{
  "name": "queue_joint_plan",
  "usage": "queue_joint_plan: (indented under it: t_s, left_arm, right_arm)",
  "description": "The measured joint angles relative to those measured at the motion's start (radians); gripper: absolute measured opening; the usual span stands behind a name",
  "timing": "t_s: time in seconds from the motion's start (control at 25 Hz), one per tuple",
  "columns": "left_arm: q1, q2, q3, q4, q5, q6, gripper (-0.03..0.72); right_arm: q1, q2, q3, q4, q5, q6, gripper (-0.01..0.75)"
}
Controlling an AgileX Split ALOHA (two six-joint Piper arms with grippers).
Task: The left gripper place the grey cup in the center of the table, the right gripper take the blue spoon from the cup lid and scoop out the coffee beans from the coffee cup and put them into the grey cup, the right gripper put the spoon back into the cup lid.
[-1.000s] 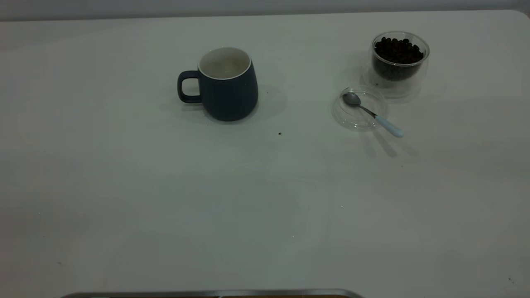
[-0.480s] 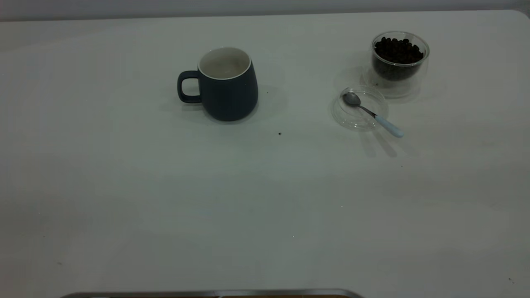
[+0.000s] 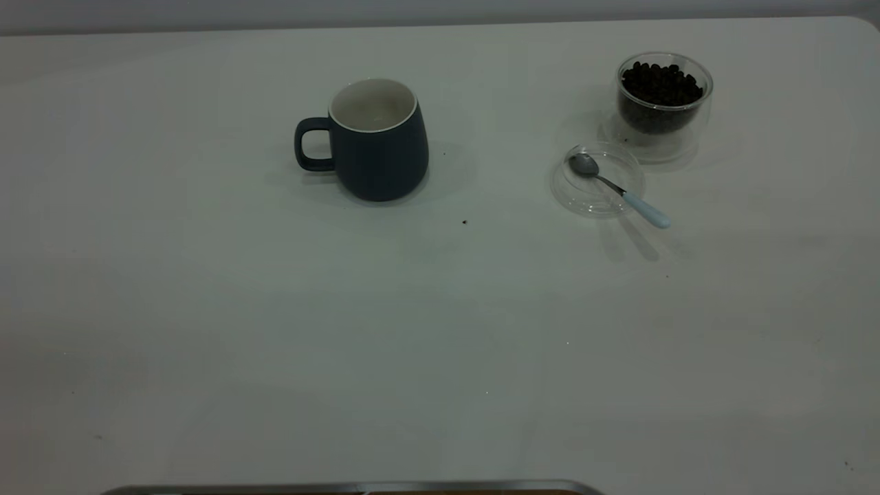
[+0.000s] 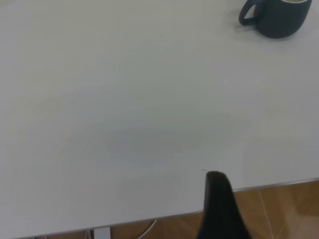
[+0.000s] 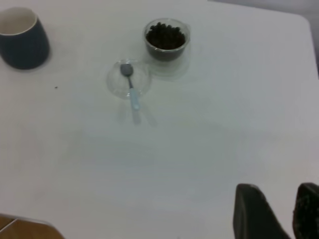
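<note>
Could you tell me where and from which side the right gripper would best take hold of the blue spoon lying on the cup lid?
Probably by the pale handle of the blue spoon, coming from above. The handle juts out past the rim of the cup lid on the side away from the coffee cup, while its metal bowl rests inside the lid.

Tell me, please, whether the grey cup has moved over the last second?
No. The grey cup stands at the same spot, unchanged against the dark speck on the table, with its handle pointing the same way.
</note>
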Motion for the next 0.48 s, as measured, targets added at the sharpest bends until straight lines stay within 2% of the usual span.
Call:
queue_joint_plan:
  t_s: [0.48]
  left_arm:
    - [0.0,0.0,0.0,0.0,0.0,0.001,0.555]
  right_arm:
    - [0.015,0.0,0.0,-0.04,0.0,0.037,0.233]
